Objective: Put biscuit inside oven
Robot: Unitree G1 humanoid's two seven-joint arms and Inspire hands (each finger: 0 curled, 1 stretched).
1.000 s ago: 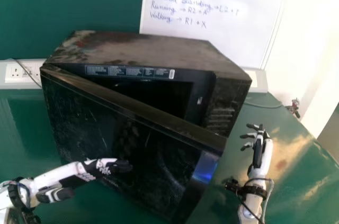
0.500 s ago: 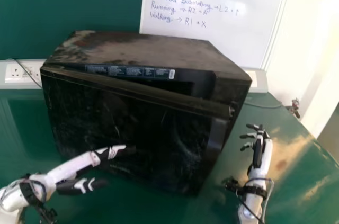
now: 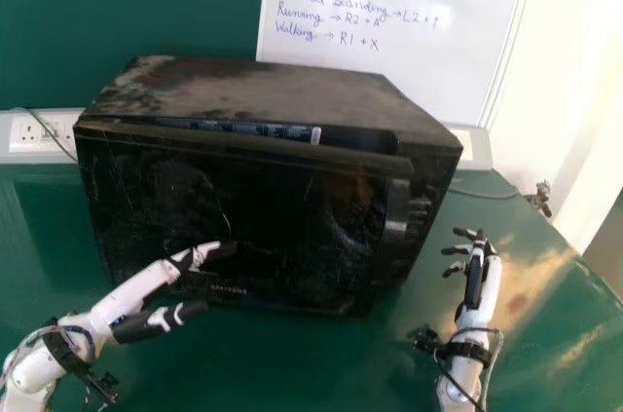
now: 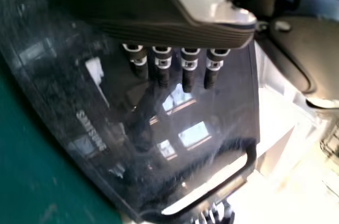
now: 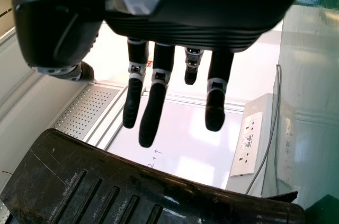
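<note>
Left hand, fingers extended and empty, is at the ajar microwave door, whose free edge bears roughly one o'clock.

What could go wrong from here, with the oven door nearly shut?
The door stands slightly ajar, a gap showing along its top edge, so a push that stops short may leave it unlatched. The left hand has straight fingers at the glossy door front, and they could slide along it. The right hand is beside the oven, not bracing it, so a hard push might shift or turn the oven.
</note>
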